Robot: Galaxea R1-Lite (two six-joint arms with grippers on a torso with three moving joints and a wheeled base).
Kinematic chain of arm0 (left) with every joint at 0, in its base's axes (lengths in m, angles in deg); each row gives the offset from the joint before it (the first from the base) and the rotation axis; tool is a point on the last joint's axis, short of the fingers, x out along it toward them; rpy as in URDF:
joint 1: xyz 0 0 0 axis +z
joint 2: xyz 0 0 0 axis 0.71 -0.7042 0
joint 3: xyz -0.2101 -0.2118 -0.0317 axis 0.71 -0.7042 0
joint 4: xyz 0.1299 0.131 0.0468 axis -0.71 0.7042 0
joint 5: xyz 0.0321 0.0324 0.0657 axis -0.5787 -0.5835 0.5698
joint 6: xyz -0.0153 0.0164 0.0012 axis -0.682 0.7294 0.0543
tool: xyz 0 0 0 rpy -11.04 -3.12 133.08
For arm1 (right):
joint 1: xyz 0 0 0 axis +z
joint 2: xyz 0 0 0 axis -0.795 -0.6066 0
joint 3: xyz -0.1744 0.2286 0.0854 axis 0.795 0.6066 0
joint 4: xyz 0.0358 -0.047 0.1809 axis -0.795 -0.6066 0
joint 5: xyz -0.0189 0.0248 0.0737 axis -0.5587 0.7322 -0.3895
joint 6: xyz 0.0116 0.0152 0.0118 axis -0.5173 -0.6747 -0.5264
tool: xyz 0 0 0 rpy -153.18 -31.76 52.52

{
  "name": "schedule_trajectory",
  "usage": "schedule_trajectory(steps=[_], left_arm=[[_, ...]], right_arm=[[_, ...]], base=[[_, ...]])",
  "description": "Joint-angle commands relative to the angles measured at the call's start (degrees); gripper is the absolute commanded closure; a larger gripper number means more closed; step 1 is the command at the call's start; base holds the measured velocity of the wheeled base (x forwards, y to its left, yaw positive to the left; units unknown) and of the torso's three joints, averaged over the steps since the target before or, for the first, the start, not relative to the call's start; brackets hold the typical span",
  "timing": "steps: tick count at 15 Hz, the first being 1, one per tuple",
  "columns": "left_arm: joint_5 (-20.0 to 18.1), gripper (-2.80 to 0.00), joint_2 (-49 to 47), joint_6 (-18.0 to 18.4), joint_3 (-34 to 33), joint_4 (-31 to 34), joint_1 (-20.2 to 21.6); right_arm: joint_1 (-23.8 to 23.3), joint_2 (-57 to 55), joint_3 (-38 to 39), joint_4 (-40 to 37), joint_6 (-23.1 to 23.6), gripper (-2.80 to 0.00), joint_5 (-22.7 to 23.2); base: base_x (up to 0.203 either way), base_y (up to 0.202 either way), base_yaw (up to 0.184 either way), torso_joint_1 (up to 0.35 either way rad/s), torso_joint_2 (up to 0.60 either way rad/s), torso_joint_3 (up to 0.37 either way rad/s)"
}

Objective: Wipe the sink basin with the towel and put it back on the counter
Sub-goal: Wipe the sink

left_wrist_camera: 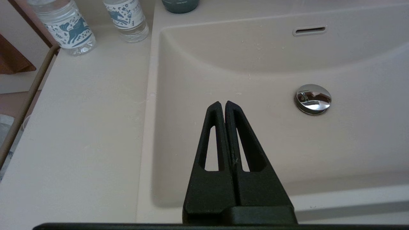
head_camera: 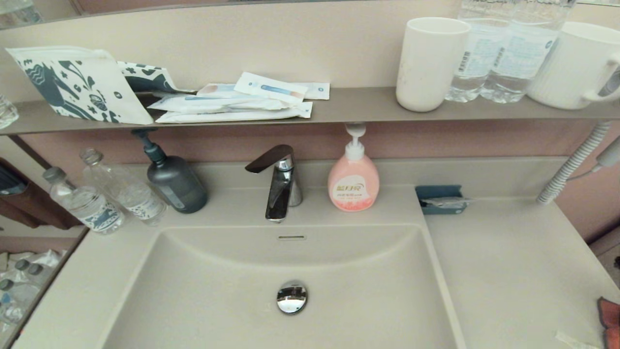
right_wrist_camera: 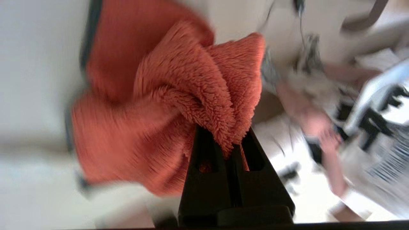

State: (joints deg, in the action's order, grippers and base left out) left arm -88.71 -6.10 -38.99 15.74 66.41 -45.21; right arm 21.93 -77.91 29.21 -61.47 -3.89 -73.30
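counter (head_camera: 508, 252) edge shows towel (head_camera: 609, 322) sliver; right pincer (right_wrist_camera: 231, 143) clamps towel; left pincer (left_wrist_camera: 222, 103) closed, empty, over sink basin (left_wrist_camera: 255, 134).

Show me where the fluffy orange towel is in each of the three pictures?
Head view: only a corner of the towel peeks in at the lower right edge, by the counter.
Left wrist view: not in it; just the left gripper, fingers shut, over the sink basin.
Right wrist view: the towel fills the middle, bunched in the right gripper.
Shared landmark: the pale counter beside the towel.
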Motion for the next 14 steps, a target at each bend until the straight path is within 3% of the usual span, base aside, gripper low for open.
schedule_trajectory(steps=[1, 3, 8, 14], left_arm=[[-0.04, 0.00, -0.06, 0.01, 0.00, 0.02, 0.00], [-0.02, 0.00, -0.06, 0.03, 0.00, 0.02, 0.03], [0.03, 0.00, -0.06, 0.08, 0.00, 0.02, 0.06], [-0.04, 0.00, -0.06, 0.05, 0.00, 0.02, -0.01]], right_arm=[[0.74, -3.15, -0.05, 5.36, -1.90, 0.00, 1.99], [2.39, -4.59, -0.54, 10.91, -7.45, 0.00, 5.58], [12.37, -7.08, -3.54, 16.22, -26.71, 0.00, 7.22], [30.23, -3.55, -2.88, 14.77, -38.46, 0.00, 7.34]], base=[[0.000, 0.000, 0.000, 0.000, 0.00, 0.000], [0.000, 0.000, 0.000, 0.000, 0.00, 0.000], [0.000, 0.000, 0.000, 0.000, 0.00, 0.000], [0.000, 0.000, 0.000, 0.000, 0.00, 0.000]])
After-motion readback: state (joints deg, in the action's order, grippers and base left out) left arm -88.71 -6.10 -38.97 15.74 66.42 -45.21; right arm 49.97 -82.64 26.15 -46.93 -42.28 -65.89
